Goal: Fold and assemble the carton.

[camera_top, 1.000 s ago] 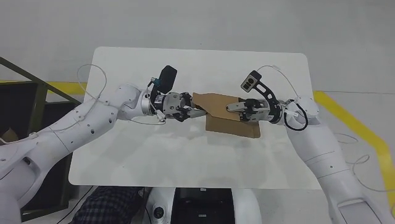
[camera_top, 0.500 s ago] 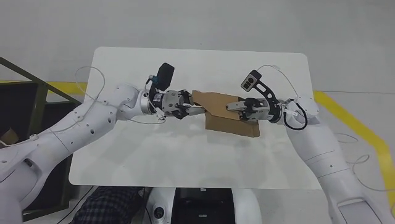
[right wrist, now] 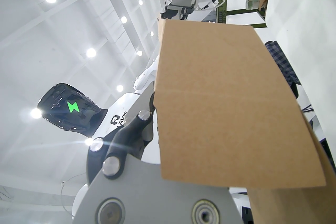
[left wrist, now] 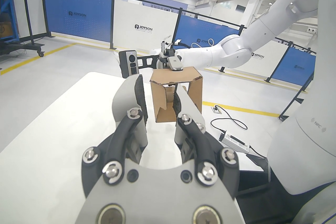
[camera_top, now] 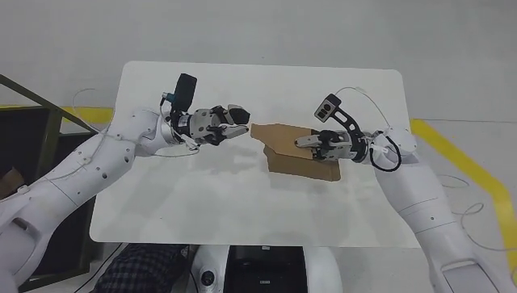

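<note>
The carton (camera_top: 295,154) is held up over the white bench (camera_top: 161,204), right of the middle, between the 2 arms. It is a brown cardboard sleeve, squared up, with its open end facing the left claw (camera_top: 234,120). The right claw (camera_top: 311,141) is clamped on the carton's top panel, reaching in from the side away from the left arm. In the right wrist view, 1 finger (right wrist: 145,100) lies against the panel's edge and the other is hidden behind the cardboard. The left claw hangs high over the bench, near the carton's open end but not touching it. Its 2 fingers are spread apart with nothing between them.
</note>
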Controlling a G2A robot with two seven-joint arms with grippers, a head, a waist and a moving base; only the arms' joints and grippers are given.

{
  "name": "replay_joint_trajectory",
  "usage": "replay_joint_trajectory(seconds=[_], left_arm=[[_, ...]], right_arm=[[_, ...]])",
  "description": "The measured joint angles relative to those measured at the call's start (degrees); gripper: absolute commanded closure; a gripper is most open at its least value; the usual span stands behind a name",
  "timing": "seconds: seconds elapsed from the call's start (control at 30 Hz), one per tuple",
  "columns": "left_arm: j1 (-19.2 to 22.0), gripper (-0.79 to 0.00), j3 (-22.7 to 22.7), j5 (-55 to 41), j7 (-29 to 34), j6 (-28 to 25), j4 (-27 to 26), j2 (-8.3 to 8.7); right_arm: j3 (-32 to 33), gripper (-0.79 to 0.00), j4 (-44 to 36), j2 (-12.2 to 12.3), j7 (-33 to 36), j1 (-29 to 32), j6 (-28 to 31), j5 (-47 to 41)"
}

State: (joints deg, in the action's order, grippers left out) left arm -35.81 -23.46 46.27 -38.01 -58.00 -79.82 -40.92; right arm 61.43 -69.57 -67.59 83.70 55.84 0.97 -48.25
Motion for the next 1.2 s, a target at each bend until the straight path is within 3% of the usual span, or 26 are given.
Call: replay_joint_trajectory(seconds=[0.33, 0.7, 1.2], left_arm=[[1.25, -0.280, -1.09, -3.06, 5.50, 0.00, -1.81, -0.78], [2.27, -0.277, 0.31, -9.07, 17.47, 0.00, -1.22, -1.84], [1.32, -0.305, 1.07, -11.88, 19.44, 0.00, -2.68, -2.79]], right_arm=[[-0.48, 0.000, -0.56, 0.06, -0.40, 0.52, -0.56, 1.44], [-0.51, 0.000, -0.58, -0.04, 0.17, 0.27, -0.51, 0.70], [-0.31, 0.000, -1.16, -0.15, 1.95, 0.72, -0.73, -1.67]])
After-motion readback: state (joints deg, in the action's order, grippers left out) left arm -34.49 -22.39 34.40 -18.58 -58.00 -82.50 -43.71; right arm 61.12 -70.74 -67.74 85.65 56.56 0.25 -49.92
